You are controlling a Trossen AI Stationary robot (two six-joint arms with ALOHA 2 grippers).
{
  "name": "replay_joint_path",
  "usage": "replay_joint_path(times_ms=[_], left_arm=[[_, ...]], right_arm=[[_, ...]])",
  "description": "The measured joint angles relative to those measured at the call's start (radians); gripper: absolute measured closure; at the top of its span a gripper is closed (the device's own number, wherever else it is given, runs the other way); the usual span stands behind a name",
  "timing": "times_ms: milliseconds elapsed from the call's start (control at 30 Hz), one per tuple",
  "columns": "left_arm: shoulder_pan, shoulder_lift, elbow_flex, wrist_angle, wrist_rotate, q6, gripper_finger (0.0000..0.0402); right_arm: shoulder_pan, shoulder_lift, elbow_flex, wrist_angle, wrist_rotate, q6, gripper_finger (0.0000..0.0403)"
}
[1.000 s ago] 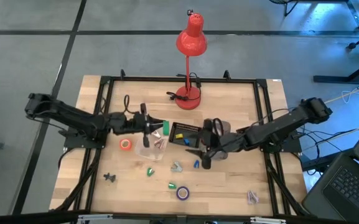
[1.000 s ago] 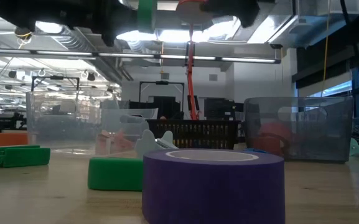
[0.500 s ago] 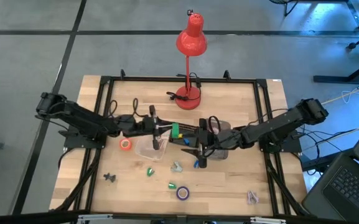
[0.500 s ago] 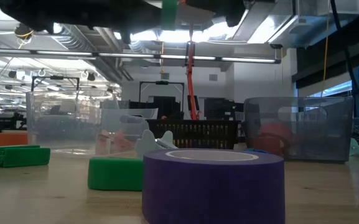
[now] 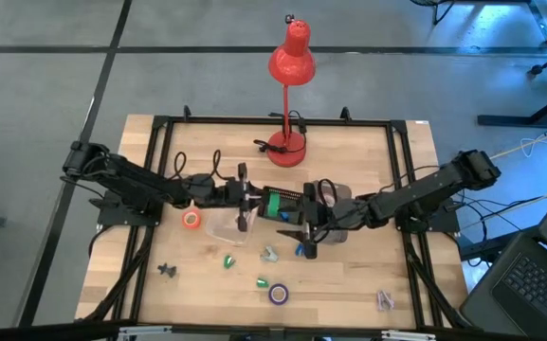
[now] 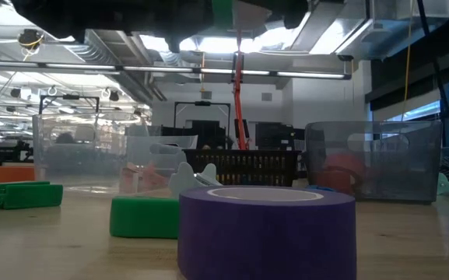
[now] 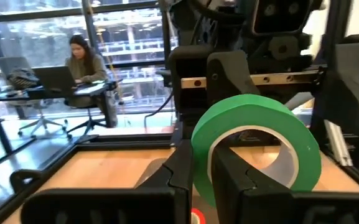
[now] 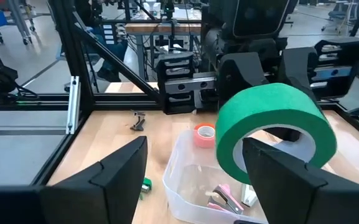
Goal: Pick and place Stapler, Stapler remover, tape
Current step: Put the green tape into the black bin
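Step in hand: a handover in mid-air, it seems. The left gripper [image 5: 254, 201] holds a green tape roll [image 5: 274, 203] above the middle of the table [image 5: 349, 294], and the right gripper [image 5: 303, 230] faces it from just beside.
Left gripper: fingers [image 7: 185, 171] pinched tight on the roll's wall, one inside the ring and one outside.
Right gripper: fingers [image 8: 120, 171] spread wide with nothing gripped yet; the roll's wall is already between them.
Green tape roll: a wide ring, bright green outside, pale inside, hollow centre. It is off the table and stands on edge in the grip.
Done so far: a clear tub [image 5: 230, 227] near the table's middle holds a few small tools, one pinkish; what they are I cannot tell. A grey bin [image 5: 339, 204] beside it, under the right arm, holds something orange-red.
Left to do: an orange tape roll [image 5: 191, 220] lies toward the left edge; a purple roll [image 5: 279, 295] and a small green piece [image 5: 262, 282] lie near the front edge. Small pieces lie loose by the front left and front right corners.
Judgement: roughly midway; several rolls are not yet put away.
Also on the table: a red lamp [image 5: 290, 66] at the back edge, and a black basket [image 5: 282, 202] under the held roll.
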Motion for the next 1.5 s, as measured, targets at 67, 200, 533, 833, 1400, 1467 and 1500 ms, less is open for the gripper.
replay_joint_path(times_ms=[67, 200, 533, 833, 1400, 1467, 1500], left_arm=[[-0.001, 0.001, 0.003, 0.003, 0.025, -0.009, 0.0375], [0.000, 0.001, 0.002, 0.021, 0.065, -0.023, 0.0375], [-0.002, 0.024, 0.002, 0.040, -0.018, 0.000, 0.0375], [0.006, 0.090, 0.007, 0.115, 0.010, 0.015, 0.0376], [-0.055, -0.066, 0.009, -0.213, -0.481, 0.183, 0.0221], [-0.078, -0.128, 0.009, -0.308, -0.552, 0.157, 0.0211], [-0.086, -0.156, 0.009, -0.352, -0.563, 0.137, 0.0209]], right_arm=[[-0.002, 0.000, 0.000, 0.005, 0.005, 0.000, 0.0134], [-0.003, 0.000, 0.000, 0.012, 0.010, 0.000, 0.0134], [-0.005, 0.003, 0.000, 0.024, 0.007, 0.031, 0.0188], [-0.024, 0.051, 0.000, 0.047, 0.000, 0.034, 0.0366], [-0.007, -0.059, 0.000, -0.263, 0.115, 0.140, 0.0369], [0.007, -0.106, 0.001, -0.387, 0.133, 0.218, 0.0369], [0.011, -0.125, 0.001, -0.454, 0.132, 0.269, 0.0369]])
